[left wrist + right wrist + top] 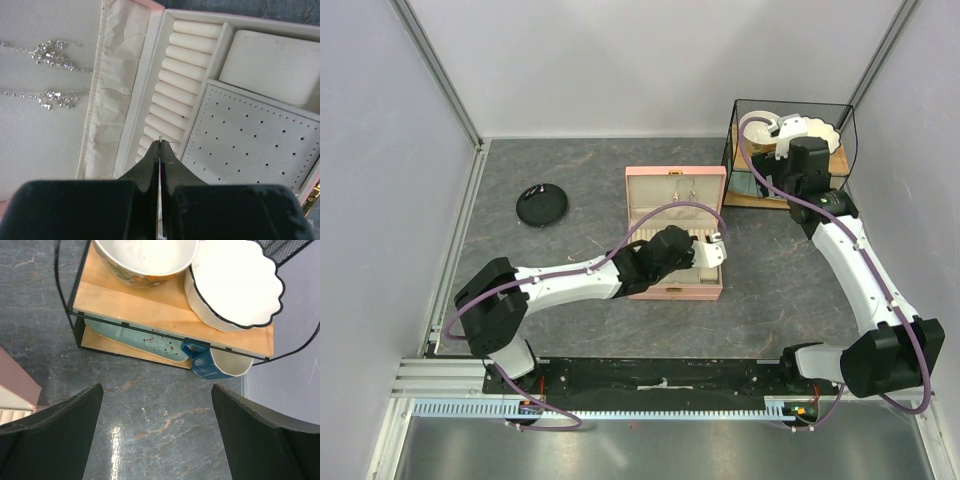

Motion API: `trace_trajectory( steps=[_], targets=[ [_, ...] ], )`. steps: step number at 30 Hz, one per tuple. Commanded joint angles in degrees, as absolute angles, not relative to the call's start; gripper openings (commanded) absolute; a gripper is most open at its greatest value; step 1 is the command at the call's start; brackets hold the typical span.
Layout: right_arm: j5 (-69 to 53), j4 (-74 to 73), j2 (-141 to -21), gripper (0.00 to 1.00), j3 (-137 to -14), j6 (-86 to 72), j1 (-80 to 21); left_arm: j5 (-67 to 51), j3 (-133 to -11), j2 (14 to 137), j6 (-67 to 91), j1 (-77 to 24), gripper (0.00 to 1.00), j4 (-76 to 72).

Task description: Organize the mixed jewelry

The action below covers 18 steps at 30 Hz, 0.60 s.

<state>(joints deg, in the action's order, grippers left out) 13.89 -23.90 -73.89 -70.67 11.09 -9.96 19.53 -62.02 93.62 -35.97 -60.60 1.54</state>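
The pink box lies open on the table, lid back. My left gripper hangs over its cream interior, shut on a tiny pale metallic piece of the mixed jewelry. A thin wire sticks out to the right of the tips. The tips sit above the ring rolls, beside the perforated panel. Two sparkling pieces hang in the lid lining. From above, the left gripper is over the box's middle. My right gripper is open over bare table, nothing between its fingers.
A black round dish sits at the left of the table. A wire rack at the back right holds bowls, a teal plate and a blue mug. Walls enclose the table on three sides.
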Motion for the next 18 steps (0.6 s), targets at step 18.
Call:
trace_trajectory(
  steps=[18],
  targets=[
    [6.2, -22.4, -69.9, 0.98, -58.9, 11.7, 8.7, 18.6, -67.9, 97.2, -36.5, -62.8, 0.01, 1.8]
  ],
)
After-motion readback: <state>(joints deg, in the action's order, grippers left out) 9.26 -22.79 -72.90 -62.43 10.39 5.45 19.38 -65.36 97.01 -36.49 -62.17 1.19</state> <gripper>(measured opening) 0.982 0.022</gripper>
